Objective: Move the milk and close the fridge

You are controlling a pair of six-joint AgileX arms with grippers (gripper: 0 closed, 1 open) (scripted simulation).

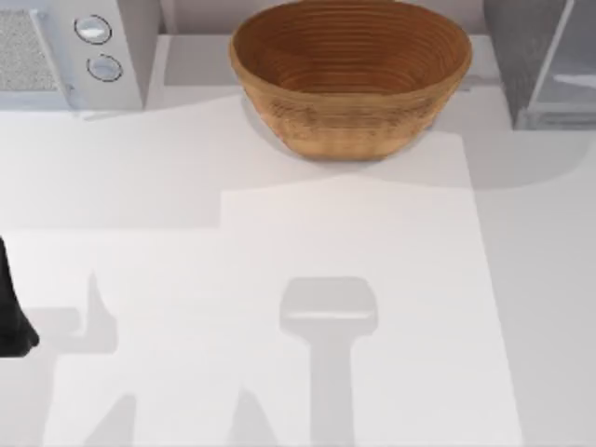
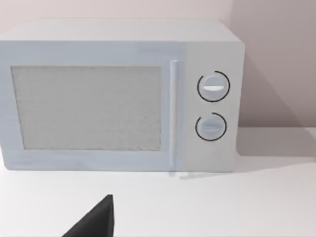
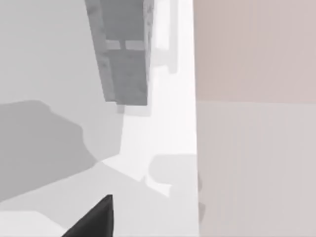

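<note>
i note broad bare table (image 1: pixel 372 279) in front of the woven basket (image 1: pixel 350 74) at the far edge. the grey speckled fridge (image 1: pixel 540 56) sits in the far right corner. my left arm (image 1: pixel 11 317) rests at the left edge; its grip state i cannot tell.

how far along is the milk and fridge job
Nothing looks done yet. The fridge stands at the table's far right corner, its pale door panel apparently swung out. No milk can be seen, so it cannot be judged. Nothing is in hand: the left arm sits at the left edge. Moving the milk and closing the door both remain.
</note>
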